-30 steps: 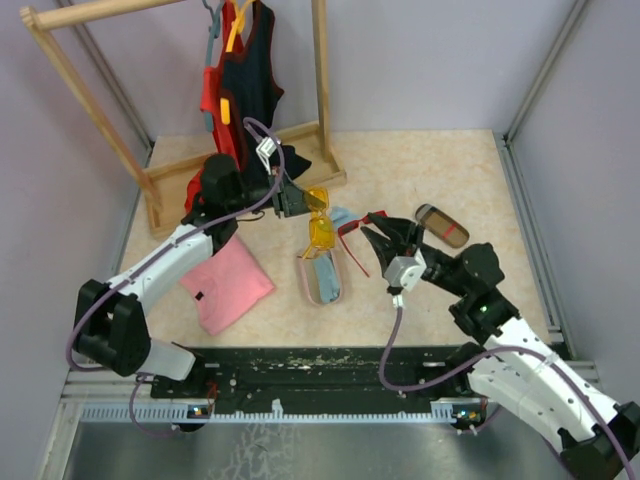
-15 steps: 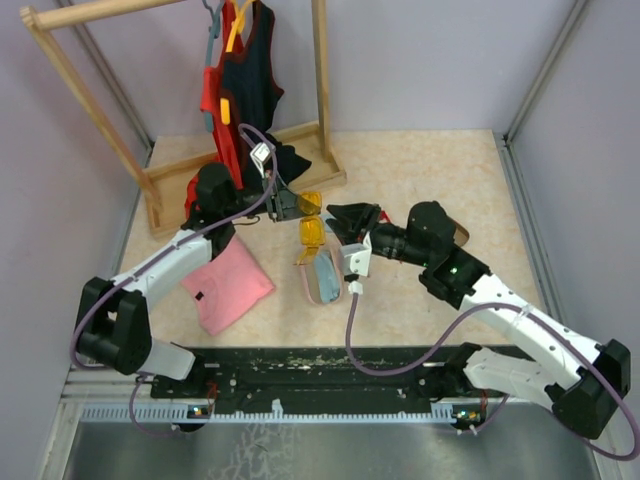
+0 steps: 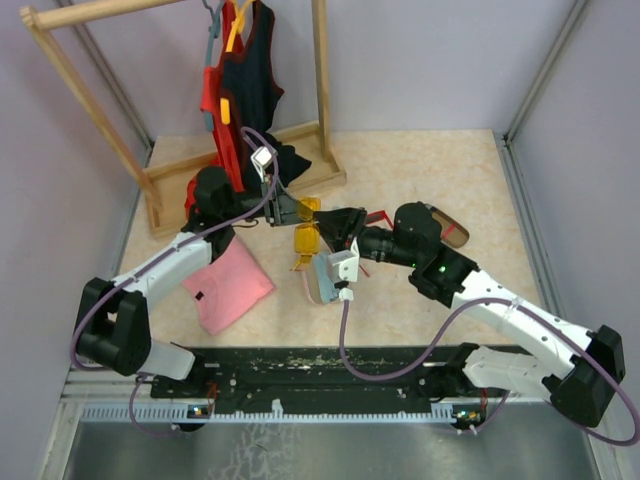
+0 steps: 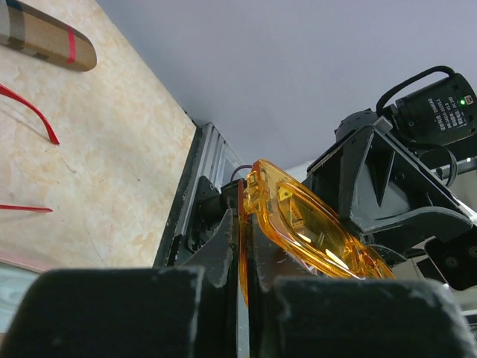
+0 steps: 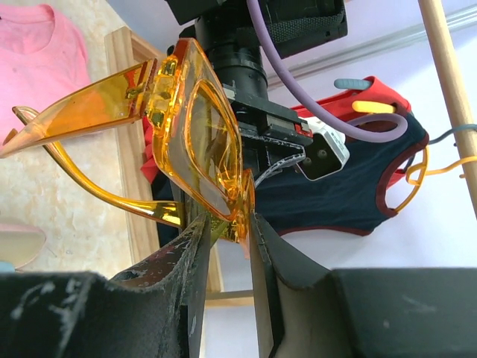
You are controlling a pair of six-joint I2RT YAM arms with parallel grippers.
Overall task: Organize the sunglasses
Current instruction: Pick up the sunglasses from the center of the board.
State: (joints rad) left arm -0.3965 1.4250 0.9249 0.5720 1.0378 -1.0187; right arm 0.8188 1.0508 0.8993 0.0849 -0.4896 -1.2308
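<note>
Nearest me, the open pink case [image 3: 320, 285] is lying on the worktop [image 3: 420, 160]. Just past it at 12 o'clock, I am holding the orange-yellow sunglasses [image 3: 304, 240] in the air between both arms. The left gripper [image 3: 293, 210], jaws narrow, is pinching the frame from 10 o'clock, and the right gripper [image 3: 332, 224] is closing on a lens corner from 3 o'clock. I judge one grip should be steadying while the other is about to ease a temple shut, without twisting. Farther off at 2 o'clock, the red sunglasses [image 3: 377, 215] are lying half hidden beside the brown case [image 3: 442, 225].

Seemingly a robotics lab: aluminium frame posts [image 3: 541, 84], plain grey walls [image 3: 420, 60], black mounting rail [image 3: 330, 366].
</note>
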